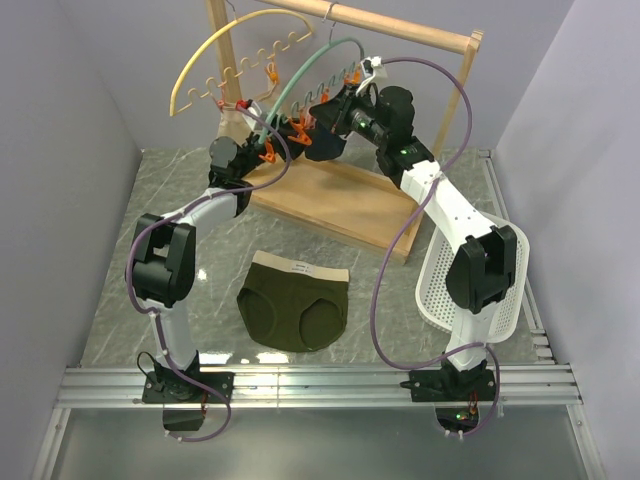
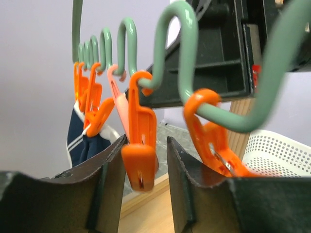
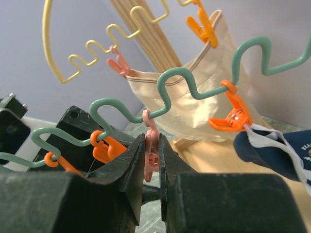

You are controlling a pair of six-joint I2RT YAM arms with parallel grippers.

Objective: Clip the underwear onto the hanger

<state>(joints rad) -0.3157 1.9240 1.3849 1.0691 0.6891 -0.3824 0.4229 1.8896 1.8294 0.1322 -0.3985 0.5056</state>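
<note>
The olive-green underwear [image 1: 295, 308] with a tan waistband lies flat on the table between the arm bases, and neither gripper touches it. The teal hanger [image 1: 300, 82] hangs from the wooden rail, with orange clips along its wavy lower bar [image 2: 167, 43]. My left gripper [image 1: 268, 152] is up at the hanger, its jaws open on either side of an orange clip [image 2: 140, 155]. My right gripper [image 3: 152, 138] is shut on a pink clip [image 3: 151, 150] that hangs from the teal hanger [image 3: 194, 85].
A navy garment [image 3: 272, 150] hangs from an orange clip on the teal hanger. A beige garment [image 3: 194, 102] hangs from the cream-yellow hanger [image 1: 215, 50]. The wooden rack base [image 1: 340, 200] sits mid-table. A white perforated basket [image 1: 440, 280] stands at the right.
</note>
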